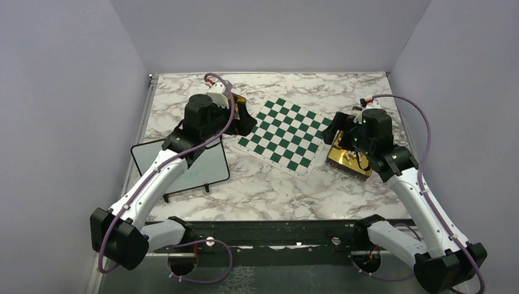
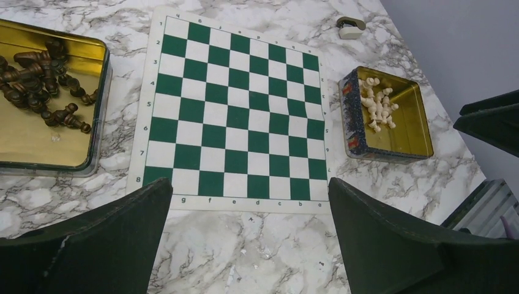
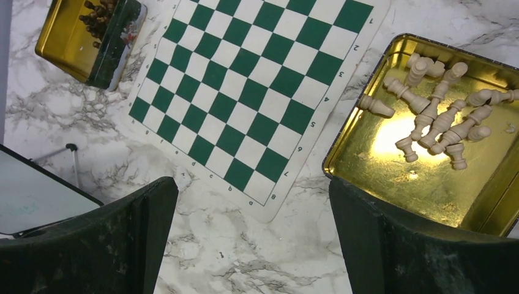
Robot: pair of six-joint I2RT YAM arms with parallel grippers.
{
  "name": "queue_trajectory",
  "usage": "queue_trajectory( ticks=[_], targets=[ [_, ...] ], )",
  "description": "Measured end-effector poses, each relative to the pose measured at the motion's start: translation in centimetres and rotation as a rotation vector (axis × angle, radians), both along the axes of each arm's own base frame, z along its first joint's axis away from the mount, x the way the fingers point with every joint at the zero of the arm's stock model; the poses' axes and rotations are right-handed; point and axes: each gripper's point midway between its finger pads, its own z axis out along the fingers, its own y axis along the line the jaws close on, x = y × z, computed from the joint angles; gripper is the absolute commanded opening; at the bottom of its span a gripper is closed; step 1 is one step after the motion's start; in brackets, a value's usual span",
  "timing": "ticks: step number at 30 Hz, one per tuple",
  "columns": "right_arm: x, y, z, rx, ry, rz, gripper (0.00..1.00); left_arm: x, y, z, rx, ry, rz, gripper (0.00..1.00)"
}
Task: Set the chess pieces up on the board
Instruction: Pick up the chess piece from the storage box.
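The green-and-white board (image 1: 283, 133) lies flat mid-table at an angle, its squares bare (image 2: 235, 110) (image 3: 245, 79). Dark chess pieces (image 2: 43, 79) lie heaped in a gold tin (image 2: 37, 144) to the board's left. Pale chess pieces (image 3: 440, 116) lie jumbled in another gold tin (image 3: 392, 177) on the board's right, also seen in the left wrist view as pale pieces (image 2: 378, 104). My left gripper (image 1: 242, 119) (image 2: 249, 184) hovers open over the board's left edge, holding nothing. My right gripper (image 1: 339, 125) (image 3: 252, 182) hangs open and empty above the board's right corner, beside the pale pieces' tin.
A black-framed whiteboard (image 1: 183, 162) stands on small feet at the left front, under the left arm, its corner in the right wrist view (image 3: 30, 196). A small beige object (image 2: 350, 27) lies on the marble beyond the board. Grey walls enclose three sides.
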Motion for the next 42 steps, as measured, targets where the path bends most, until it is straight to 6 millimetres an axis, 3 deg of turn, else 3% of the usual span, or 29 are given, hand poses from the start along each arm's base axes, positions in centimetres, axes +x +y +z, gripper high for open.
queue_trajectory(
  ticks=[13,19,26,32,37,42],
  targets=[
    [0.2,0.0,-0.1,0.018,0.004,-0.026,1.0,-1.4,0.9,1.3,0.017,-0.087,-0.015,0.99],
    [0.6,-0.7,-1.1,-0.016,0.013,-0.059,0.98,-1.9,2.2,0.3,0.051,-0.116,0.019,0.99],
    [1.8,-2.5,-4.0,-0.146,0.074,-0.114,0.82,-1.7,3.0,-0.4,0.077,-0.128,0.053,0.99],
    [3.4,-4.5,-7.8,-0.28,0.184,-0.176,0.51,-1.7,2.9,-0.4,0.072,-0.129,0.052,0.99],
    [4.9,-6.1,-8.1,-0.325,0.191,-0.23,0.38,-1.8,2.9,-0.7,0.072,-0.124,0.052,0.99],
    [7.4,-7.6,-7.9,-0.338,0.179,-0.298,0.35,-1.9,2.8,-0.9,0.071,-0.121,0.05,0.99]
  ],
)
